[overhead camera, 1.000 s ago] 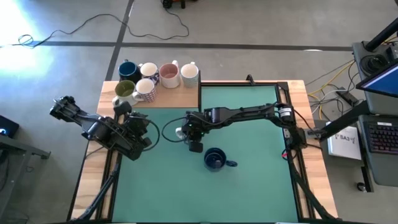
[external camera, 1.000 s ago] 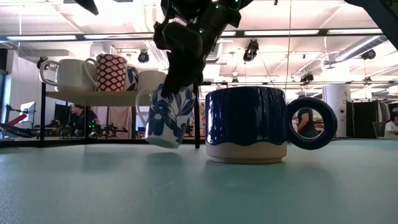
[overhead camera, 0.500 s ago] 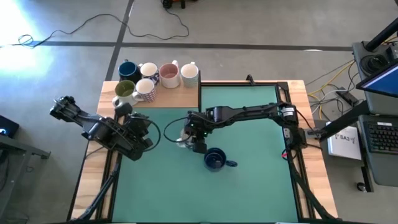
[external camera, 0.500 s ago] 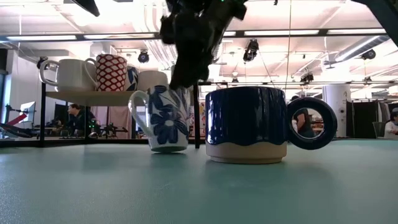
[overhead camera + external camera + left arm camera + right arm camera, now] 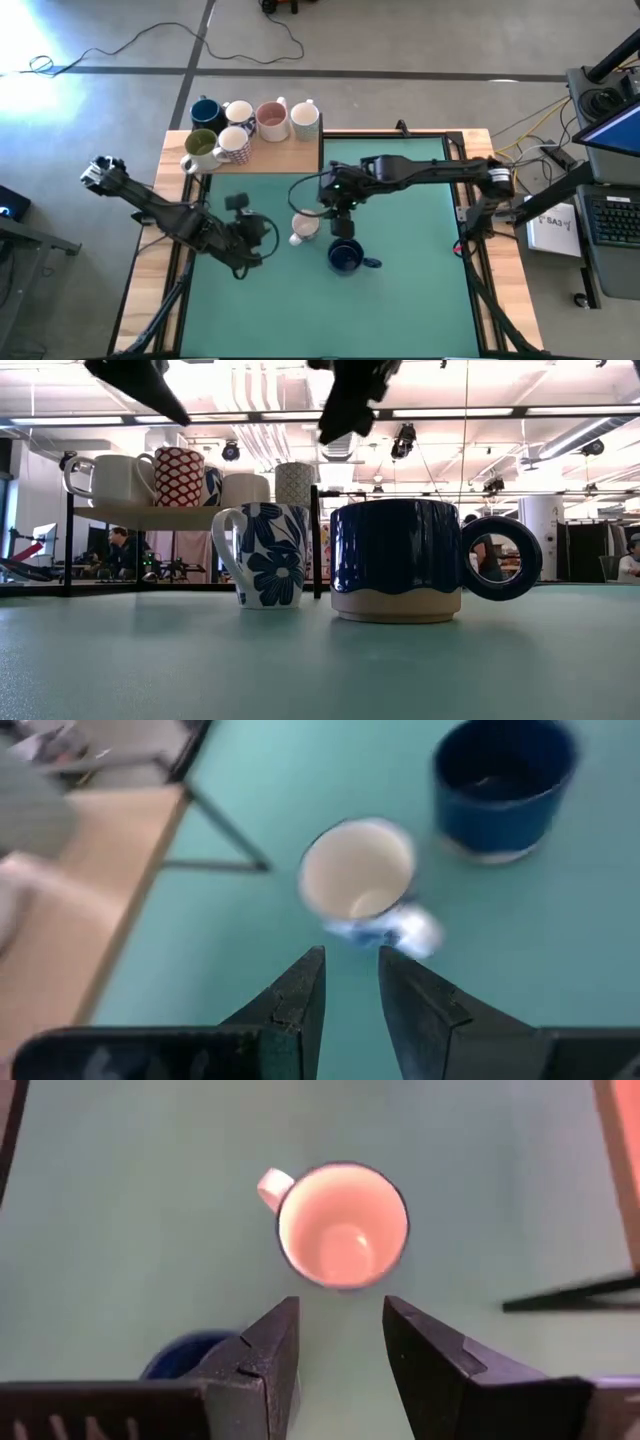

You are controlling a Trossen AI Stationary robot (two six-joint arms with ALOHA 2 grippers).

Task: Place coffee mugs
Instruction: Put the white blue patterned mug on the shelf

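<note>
A white mug with blue flowers (image 5: 303,226) stands upright on the green mat, its handle toward the table's left. A dark blue mug (image 5: 345,257) stands close by on its near right. My right gripper (image 5: 336,220) hangs open above the two, clear of both; its wrist view looks down into the floral mug (image 5: 342,1225). My left gripper (image 5: 264,236) is high over the mat to the left of the floral mug (image 5: 358,870), its fingers a little apart with nothing between them. Several more mugs (image 5: 255,125) stand on a raised wooden shelf (image 5: 290,158) at the far left.
The shelf's black legs (image 5: 68,525) stand at the mat's far left corner. In the low view the right gripper (image 5: 350,400) is well above the mug rims. Open mat lies on the near side and to the right of the dark blue mug (image 5: 395,560).
My right gripper has set the floral mug, which hung tilted in its fingers, upright on the mat beside the dark blue mug, then opened, let go and risen clear. My left gripper has moved toward the table's right, nearer the floral mug.
</note>
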